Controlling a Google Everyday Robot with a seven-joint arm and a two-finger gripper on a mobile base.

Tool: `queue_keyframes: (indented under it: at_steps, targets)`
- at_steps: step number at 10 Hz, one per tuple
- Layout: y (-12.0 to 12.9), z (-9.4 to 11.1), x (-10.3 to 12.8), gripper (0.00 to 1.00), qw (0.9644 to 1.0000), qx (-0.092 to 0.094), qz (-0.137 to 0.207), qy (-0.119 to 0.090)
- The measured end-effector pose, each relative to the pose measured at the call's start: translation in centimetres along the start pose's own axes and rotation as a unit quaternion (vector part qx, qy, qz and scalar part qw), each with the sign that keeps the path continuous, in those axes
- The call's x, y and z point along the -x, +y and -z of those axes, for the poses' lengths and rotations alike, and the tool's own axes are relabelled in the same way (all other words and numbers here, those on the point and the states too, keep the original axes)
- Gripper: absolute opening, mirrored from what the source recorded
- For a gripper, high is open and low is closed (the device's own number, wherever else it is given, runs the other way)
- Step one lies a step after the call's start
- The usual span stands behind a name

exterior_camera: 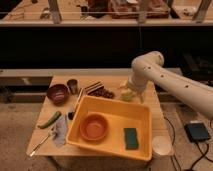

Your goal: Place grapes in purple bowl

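The grapes [106,93] lie on the wooden table behind the yellow bin, next to a dark block with pale stripes [93,88]. The purple bowl [57,93] stands at the table's left back part, empty. My gripper [131,94] hangs at the end of the white arm, well above the table's back right part, to the right of the grapes and next to a pale yellow-green thing [126,95]. It does not touch the grapes.
A yellow bin [140,120] holds an orange bowl [93,126] and a green sponge [131,138]. A small metal cup [72,85] stands beside the purple bowl. A cucumber [49,119], a spoon [42,142] and a cloth [60,132] lie at the front left. A white cup [161,146] stands at the front right.
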Motion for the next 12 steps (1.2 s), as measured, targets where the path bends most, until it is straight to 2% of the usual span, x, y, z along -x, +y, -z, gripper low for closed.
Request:
queue_keyframes:
  at_steps: [8,9,12]
  targets:
    - [0.0,0.0,-0.1,0.8,1.0,0.001,-0.001,0.0]
    - [0.0,0.0,-0.4,0.8,1.0,0.005,-0.004,0.001]
    - [-2.4,-1.1,-2.7,0.8,0.9992,0.018,-0.035,0.012]
